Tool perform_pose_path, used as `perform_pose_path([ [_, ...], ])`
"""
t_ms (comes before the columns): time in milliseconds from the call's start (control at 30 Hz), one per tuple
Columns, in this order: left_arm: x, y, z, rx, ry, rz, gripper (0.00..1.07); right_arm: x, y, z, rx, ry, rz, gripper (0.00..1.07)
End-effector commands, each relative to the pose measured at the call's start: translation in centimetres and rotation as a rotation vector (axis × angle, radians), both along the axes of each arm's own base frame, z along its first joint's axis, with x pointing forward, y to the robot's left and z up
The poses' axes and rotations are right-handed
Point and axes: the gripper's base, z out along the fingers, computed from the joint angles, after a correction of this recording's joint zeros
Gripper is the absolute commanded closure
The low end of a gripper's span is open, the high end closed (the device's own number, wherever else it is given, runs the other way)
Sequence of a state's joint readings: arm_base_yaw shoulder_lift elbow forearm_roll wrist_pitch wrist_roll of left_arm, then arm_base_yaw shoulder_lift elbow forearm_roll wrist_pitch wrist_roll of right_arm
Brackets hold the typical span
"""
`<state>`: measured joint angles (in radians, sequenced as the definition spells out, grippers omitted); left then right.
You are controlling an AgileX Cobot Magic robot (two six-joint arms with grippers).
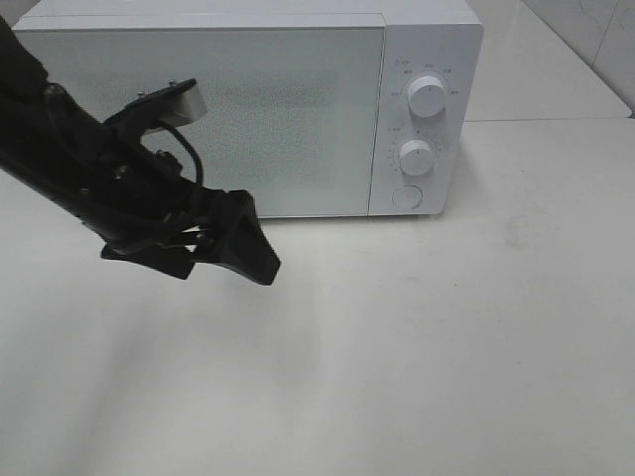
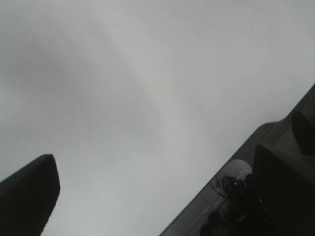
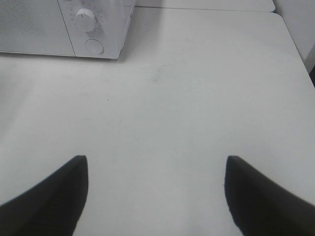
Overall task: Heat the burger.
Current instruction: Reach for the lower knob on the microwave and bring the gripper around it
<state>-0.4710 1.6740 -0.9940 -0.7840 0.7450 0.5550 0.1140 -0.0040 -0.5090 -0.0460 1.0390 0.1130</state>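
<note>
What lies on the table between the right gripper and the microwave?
Nothing. Between the right gripper and the microwave, the white table is bare. This shows in the right wrist view.

Mostly bare white counter [image 2: 147, 73], w/ a soft grey shadow [image 2: 59, 78] across it. Left claw [image 2: 155, 162] gapes wide: two dark fingers [image 2: 29, 196] far apart, nothing btwn them but counter. Counter edge [image 2: 197, 209] runs diagonally by the 2nd finger. Past it sit a pale round obj [image 2: 238, 168] & dark tangled cables [image 2: 243, 196], too blurred to ID.
</note>
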Motion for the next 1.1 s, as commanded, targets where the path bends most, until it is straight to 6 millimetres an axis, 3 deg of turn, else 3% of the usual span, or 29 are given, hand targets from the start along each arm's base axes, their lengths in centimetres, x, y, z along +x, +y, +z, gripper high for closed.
perform_pose_path([
  [33, -0.3, 1.3, 0.6, 0.008, 0.067, 0.011, 0.06, -0.4, 0.0, -0.1, -0.002, -0.026, 0.000, 0.34],
  [167, -0.8, 4.6, 1.6, 0.036, 0.188, -0.005, 0.06, -0.4, 0.0, -0.1, -0.002, -0.026, 0.000, 0.34],
  [300, -1.1, 6.5, 2.5, 0.062, 0.205, 0.019, 0.06, -0.4, 0.0, -0.1, -0.002, -0.026, 0.000, 0.34],
  [367, -1.5, 9.1, 3.2, 0.103, 0.180, 0.117, 0.06, -0.4, 0.0, -0.1, -0.002, -0.026, 0.000, 0.34],
  [400, -1.5, 9.1, 3.2, 0.103, 0.180, 0.117, 0.06, -0.4, 0.0, -0.1, -0.002, -0.026, 0.000, 0.34],
  [467, -2.5, 11.7, 4.1, 0.132, 0.154, 0.223, 0.06, -0.4, 0.0, -0.1, -0.002, -0.026, 0.000, 0.34],
  [500, -2.5, 11.7, 4.1, 0.132, 0.154, 0.223, 0.06, -0.4, 0.0, -0.1, -0.002, -0.026, 0.000, 0.34],
  [533, -3.3, 13.1, 4.8, 0.148, 0.133, 0.291, 0.06, -0.4, 0.0, -0.1, -0.002, -0.026, 0.000, 0.34],
  [633, -4.6, 15.0, 6.1, 0.161, 0.087, 0.400, 0.06, -0.4, 0.0, -0.1, -0.002, -0.026, 0.000, 0.34],
  [800, -6.9, 16.1, 7.8, 0.186, -0.006, 0.473, 0.06, -0.4, 0.0, -0.1, -0.002, -0.026, 0.000, 0.34],
  [867, -9.1, 16.4, 9.1, 0.216, -0.101, 0.495, 0.06, -0.4, 0.0, -0.1, -0.002, -0.026, 0.000, 0.34],
  [900, -9.1, 16.4, 9.1, 0.216, -0.101, 0.495, 0.06, -0.4, 0.0, -0.1, -0.002, -0.026, 0.000, 0.34],
  [967, -11.0, 16.6, 9.7, 0.232, -0.178, 0.512, 0.06, -0.4, 0.0, -0.1, -0.002, -0.026, 0.000, 0.34],
  [1067, -11.5, 16.7, 9.7, 0.233, -0.197, 0.521, 0.06, -0.4, 0.0, -0.1, -0.002, -0.026, 0.000, 0.34],
  [1100, -12.6, 16.8, 9.7, 0.240, -0.239, 0.546, 0.06, -0.4, 0.0, -0.1, -0.002, -0.026, 0.000, 0.34],
])
